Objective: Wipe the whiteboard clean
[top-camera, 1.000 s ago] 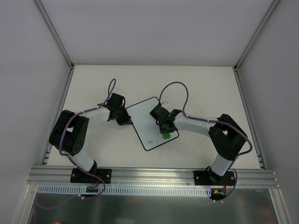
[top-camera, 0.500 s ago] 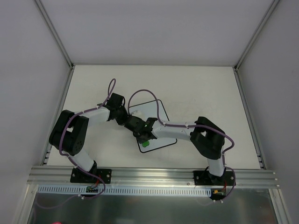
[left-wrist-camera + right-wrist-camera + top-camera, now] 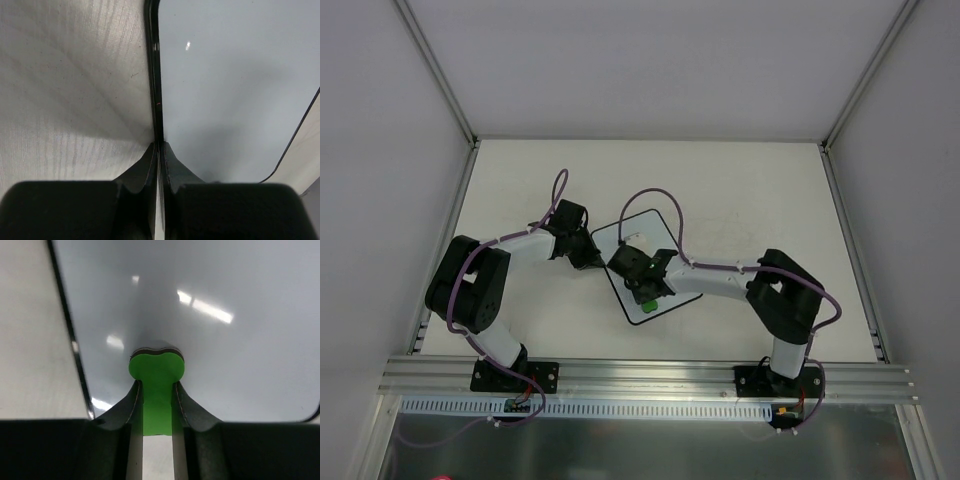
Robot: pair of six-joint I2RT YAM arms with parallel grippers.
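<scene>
Top view: the board (image 3: 667,308) lies skewed on the surface (image 3: 520,180). The left pincer (image 3: 592,258) sits at its left edge, and the right pincer (image 3: 646,292) presses a green eraser (image 3: 647,300) onto it. Wiping looks under way.

Left wrist: the pincer is clenched on the board's black edge, pinning it. Bare surface lies to its left.

Right wrist: the pincer grasps the eraser, flat on the board. No marks show here. The border runs close on the left, with open board ahead and right, so the next stroke likely belongs there.

I see the whiteboard (image 3: 225,340) glossy and smooth, catching light glints, the green eraser (image 3: 156,372) matt, the bench (image 3: 75,75) pale, matt, finely grained
</scene>
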